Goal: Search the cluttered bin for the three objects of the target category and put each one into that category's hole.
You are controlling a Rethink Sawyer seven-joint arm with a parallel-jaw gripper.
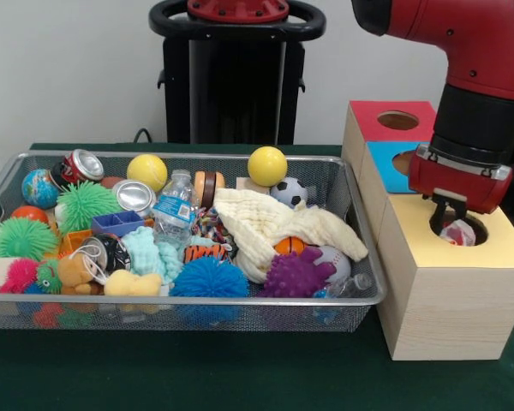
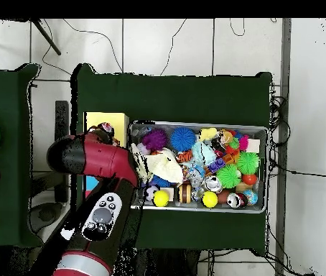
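Note:
The silver wire mesh bin [image 1: 197, 301] fills the left and middle of the table, packed with toys; it also shows in the overhead view [image 2: 198, 123]. My gripper [image 1: 452, 218] hangs straight over the round hole [image 1: 478, 231] in the yellow top of the nearest wooden cube [image 1: 497, 253]. A small printed fabric piece [image 1: 457, 233], white with red, sits in the hole's mouth right at the gripper's tips. Whether the gripper grips it cannot be seen. A multicoloured patterned bit [image 1: 208, 225] shows in the bin beside the water bottle. In the overhead view the gripper [image 2: 107, 131] is at the yellow cube [image 2: 105, 118].
A red-topped cube [image 1: 373, 120] and a blue-topped cube [image 1: 384, 167] stand behind the yellow one. In the bin lie a large cream cloth [image 1: 265, 223], yellow balls [image 1: 266, 164], spiky balls [image 1: 210, 278], cans and a water bottle [image 1: 173, 210]. The robot's pedestal [image 1: 236, 77] stands behind.

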